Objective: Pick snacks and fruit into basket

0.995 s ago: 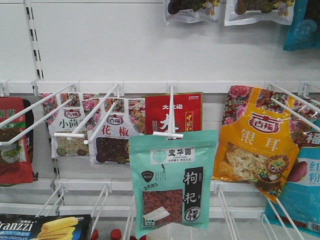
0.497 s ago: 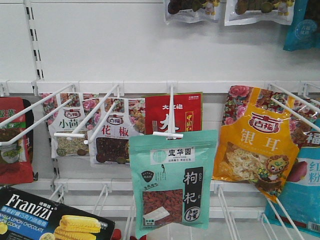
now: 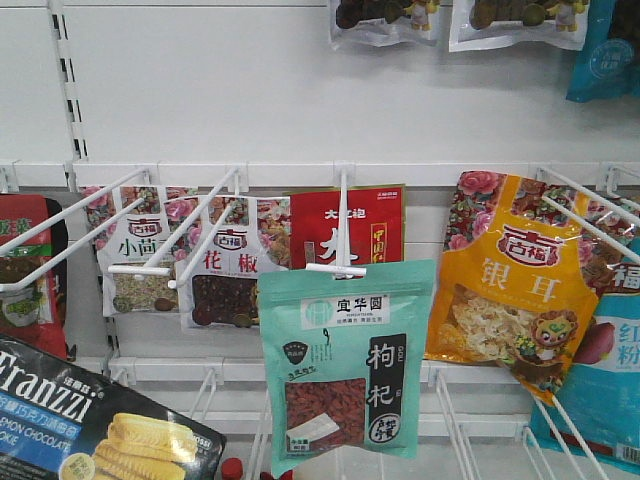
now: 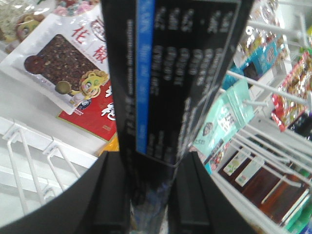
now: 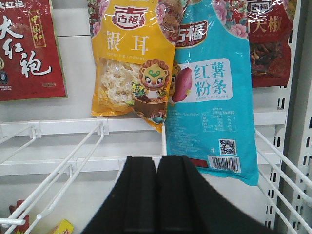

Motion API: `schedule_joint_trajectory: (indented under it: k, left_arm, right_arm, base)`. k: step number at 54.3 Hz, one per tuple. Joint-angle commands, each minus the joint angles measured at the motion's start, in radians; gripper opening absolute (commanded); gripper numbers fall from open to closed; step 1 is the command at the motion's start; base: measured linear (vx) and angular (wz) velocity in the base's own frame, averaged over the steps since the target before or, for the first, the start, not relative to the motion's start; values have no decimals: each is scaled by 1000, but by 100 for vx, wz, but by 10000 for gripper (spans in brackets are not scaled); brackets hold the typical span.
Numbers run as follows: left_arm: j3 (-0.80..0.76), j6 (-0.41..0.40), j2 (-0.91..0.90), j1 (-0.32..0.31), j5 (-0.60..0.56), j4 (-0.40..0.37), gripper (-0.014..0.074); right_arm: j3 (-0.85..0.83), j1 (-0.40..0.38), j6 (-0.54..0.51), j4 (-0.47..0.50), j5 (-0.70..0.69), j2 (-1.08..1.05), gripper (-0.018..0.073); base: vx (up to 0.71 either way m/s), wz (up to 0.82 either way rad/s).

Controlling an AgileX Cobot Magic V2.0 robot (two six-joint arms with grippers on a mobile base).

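white display wall: a shop shelf back with a rail of wire hooks across the middle; bagged goods hang from them in a row.
black packet: in the front view it sits tilted in the lower left corner, in front of the wall and cut off by the frame edges. White letters read "Franzzi" over a picture of yellow wafers. In the left wrist view its printed back rises straight up from between the fingers.
mint-green pouch: hangs at the centre, right of the black packet and apart from it, with a white label, a black strip and a window of red berries.
orange-yellow pouch: hangs tilted to the right of the mint-green pouch.
blue pouch: just beside the orange-yellow pouch, overlapping its edge in the right wrist view.
red pouch: flat on the wall behind the top of the mint-green pouch.
left gripper: its two dark fingers pinch the lower end of the black packet, one on each side.
right gripper: fingers pressed together with nothing between them, low in front of the wall, below the orange-yellow and blue pouches.
wire hook: carries the mint-green pouch by its top edge.
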Motion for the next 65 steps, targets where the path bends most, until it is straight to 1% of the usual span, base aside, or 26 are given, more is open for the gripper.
schedule_joint_trajectory:
  k: [1, 5, 11, 17, 19, 35, 65]
  left_arm:
    - [-23, 46, -59, -5, -3, 15, 0]
    - [-23, 92, -95, -5, 83, 26, 0]
    - [-23, 160, -141, -5, 208, 22, 0]
    - [-23, 242, -154, -5, 288, 22, 0]
    - [-23, 256, -154, -5, 302, 22, 0]
    - [-23, 258, -153, -5, 403, 21, 0]
    - [-23, 254, -153, -5, 405, 21, 0]
  right_arm:
    - [6, -1, -8, -4, -84, 9, -8]
    - [6, -1, -8, -4, -84, 9, -8]
    - [6, -1, -8, -4, -84, 9, -8]
    - [6, -1, -8, -4, -84, 9, -8]
    - [6, -1, -8, -4, -84, 9, -8]
    - [6, -1, -8, -4, -84, 9, -8]
    - [6, -1, -8, -4, -84, 9, -8]
  base:
    - [0, 0]
    - [0, 0]
    - [0, 0]
    - [0, 0]
    - [0, 0]
    - [0, 0]
    - [0, 0]
